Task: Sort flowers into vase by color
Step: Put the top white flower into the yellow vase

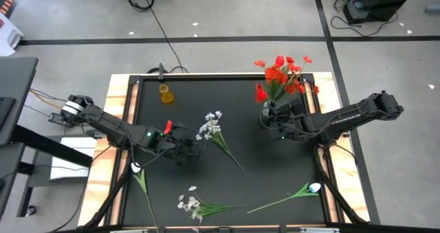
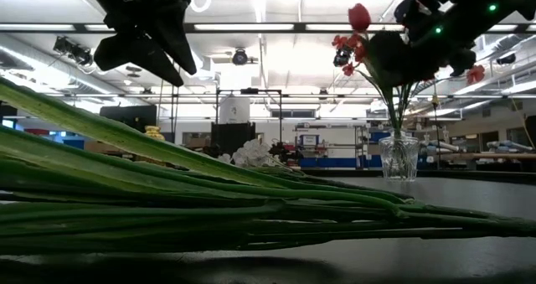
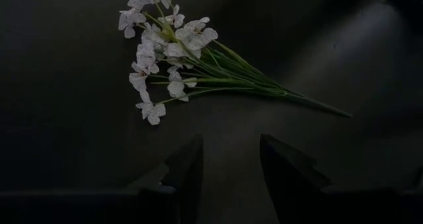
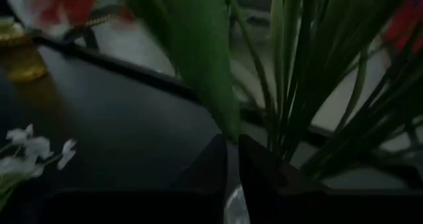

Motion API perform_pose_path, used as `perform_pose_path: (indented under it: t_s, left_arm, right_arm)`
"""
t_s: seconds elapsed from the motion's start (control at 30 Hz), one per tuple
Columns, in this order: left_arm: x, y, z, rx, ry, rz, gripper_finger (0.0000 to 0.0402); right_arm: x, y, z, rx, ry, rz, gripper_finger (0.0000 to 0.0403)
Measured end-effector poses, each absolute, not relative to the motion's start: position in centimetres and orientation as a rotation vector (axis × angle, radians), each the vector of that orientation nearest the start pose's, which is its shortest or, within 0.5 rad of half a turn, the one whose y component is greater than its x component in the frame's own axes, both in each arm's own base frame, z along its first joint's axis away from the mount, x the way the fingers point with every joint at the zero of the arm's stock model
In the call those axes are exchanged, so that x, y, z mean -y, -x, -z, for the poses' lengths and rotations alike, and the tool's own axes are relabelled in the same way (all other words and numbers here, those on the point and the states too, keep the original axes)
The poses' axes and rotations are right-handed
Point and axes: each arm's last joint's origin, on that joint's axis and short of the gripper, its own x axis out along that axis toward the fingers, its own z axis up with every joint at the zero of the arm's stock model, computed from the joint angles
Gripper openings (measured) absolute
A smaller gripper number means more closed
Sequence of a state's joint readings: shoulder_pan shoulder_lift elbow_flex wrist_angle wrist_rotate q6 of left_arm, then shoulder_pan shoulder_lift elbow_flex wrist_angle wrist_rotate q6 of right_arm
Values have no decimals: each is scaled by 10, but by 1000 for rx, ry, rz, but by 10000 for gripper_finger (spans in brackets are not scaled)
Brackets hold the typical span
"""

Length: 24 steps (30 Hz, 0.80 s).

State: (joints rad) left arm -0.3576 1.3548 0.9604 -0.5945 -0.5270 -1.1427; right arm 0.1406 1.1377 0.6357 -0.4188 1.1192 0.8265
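A clear glass vase at the table's far right holds red flowers upright by their green stems. My right gripper is at this bunch just above the vase rim, its fingers a narrow slit apart, and a broad green leaf tapers down to that slit. A white flower sprig lies flat in the middle of the table. My left gripper hangs open above the table just on the sprig's near-left side, with nothing between its fingers. My right gripper comes at the red bunch slanting down from the table's right. The lower end of the green leaf reaches the slit between its fingertips. Whether the fingers touch it, I cannot tell.
A small yellow vase stands at the far left. Another white sprig lies at the near edge, its stems filling the low view. A white bloom on a long stem lies near right, and one more near left.
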Motion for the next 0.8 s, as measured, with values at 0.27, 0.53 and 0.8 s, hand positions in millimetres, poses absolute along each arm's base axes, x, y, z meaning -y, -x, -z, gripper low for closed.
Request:
perform_pose_path:
  t_s: [0.27,0.53,0.8]
  left_arm:
    - [79,-252,-245,-679,635,-618,155]
    - [79,-252,-245,-682,628,-616,155]
    - [79,-252,-245,-686,607,-606,155]
  right_arm:
    - [-2,-185,-208,-422,-332,1137,82]
    - [-12,-187,-197,-600,-492,990,82]
    - [-27,-206,-180,-543,-724,725,82]
